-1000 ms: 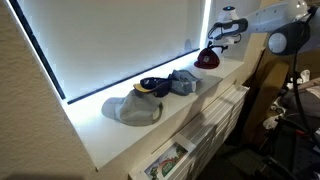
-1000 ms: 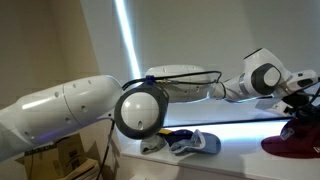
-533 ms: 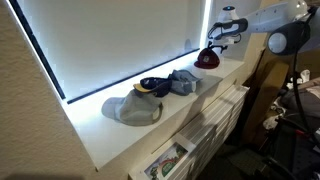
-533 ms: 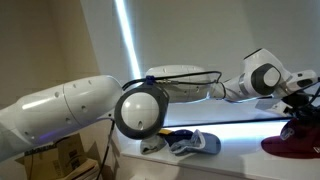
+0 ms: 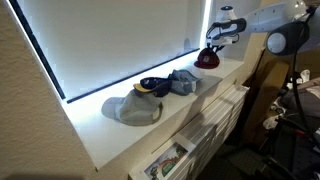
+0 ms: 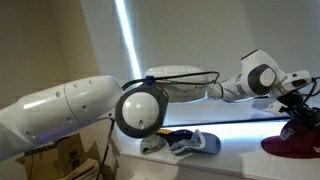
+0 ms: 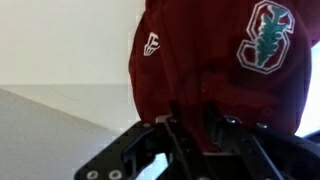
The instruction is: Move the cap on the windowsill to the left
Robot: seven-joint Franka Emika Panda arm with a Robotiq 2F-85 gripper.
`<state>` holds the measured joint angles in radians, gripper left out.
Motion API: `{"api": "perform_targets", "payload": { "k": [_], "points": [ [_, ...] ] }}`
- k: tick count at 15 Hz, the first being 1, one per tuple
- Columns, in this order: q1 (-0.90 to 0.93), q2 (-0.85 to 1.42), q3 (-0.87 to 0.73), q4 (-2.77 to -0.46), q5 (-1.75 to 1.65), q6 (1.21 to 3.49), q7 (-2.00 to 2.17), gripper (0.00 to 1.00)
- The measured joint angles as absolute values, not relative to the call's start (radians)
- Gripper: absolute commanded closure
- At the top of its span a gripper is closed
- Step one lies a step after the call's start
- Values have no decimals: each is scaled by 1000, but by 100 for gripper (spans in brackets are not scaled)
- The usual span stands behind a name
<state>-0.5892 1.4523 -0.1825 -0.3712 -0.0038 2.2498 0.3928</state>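
A dark red cap (image 5: pixel 207 60) lies at the far right end of the white windowsill (image 5: pixel 110 140), below the bright blind. The same cap shows at the right edge of an exterior view (image 6: pixel 290 145). My gripper (image 5: pixel 212 45) comes down on it from above. In the wrist view the red cap (image 7: pixel 220 60) with its white and green crest fills the upper middle and right of the frame. The gripper (image 7: pixel 192 125) has its two dark fingers drawn in close, with a fold of the cap's fabric pinched between them.
Three other caps lie along the sill: a grey one (image 5: pixel 132 109), a dark blue and yellow one (image 5: pixel 153 86) and a grey-blue one (image 5: pixel 184 81). A white slatted unit (image 5: pixel 215 120) stands below. The arm's white body (image 6: pixel 70 110) fills the foreground of an exterior view.
The jaws have drawn together on the red cap. The arm and all the caps have barely moved.
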Motion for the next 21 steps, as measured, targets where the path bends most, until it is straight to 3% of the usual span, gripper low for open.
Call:
{"api": "perform_targets", "payload": {
  "k": [9,14,21],
  "points": [
    [-586,1453,-182,-371,-4,2274,393,99],
    [-566,1447,-165,-357,-5,2471,308,99],
    [-499,1294,-19,-341,44,2516,-51,99]
  ]
}}
